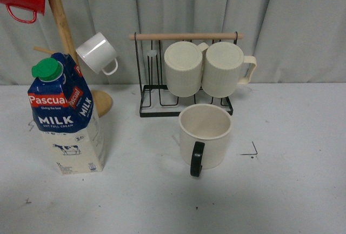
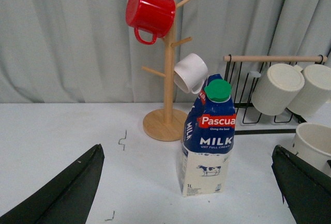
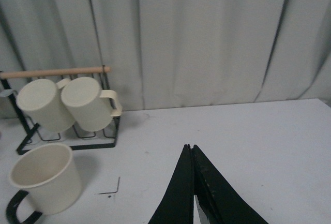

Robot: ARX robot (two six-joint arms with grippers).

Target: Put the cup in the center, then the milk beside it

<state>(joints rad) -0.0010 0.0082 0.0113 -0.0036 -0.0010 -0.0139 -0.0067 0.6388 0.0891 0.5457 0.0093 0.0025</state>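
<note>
Blue-topped milk (image 2: pixel 208 131) stands ahead of the wide-spread left hand (image 2: pixel 187 150).

You're looking at a cream cup (image 1: pixel 205 131) with a glossy black handle (image 1: pixel 197 159). The milk (image 1: pixel 66 131) is showing a blue top, red label (image 1: pixel 47 101), green cap (image 1: pixel 48 69) and cream base with a cow drawing. The ribbed mugs (image 1: pixel 184 69) are showing cream, the rack (image 1: pixel 159 114) black.

milk (image 1: pixel 66 120) left of cup (image 1: pixel 205 132) | rack (image 1: pixel 186 37) behind cup | mug tree (image 1: pixel 60 18) behind milk
</note>
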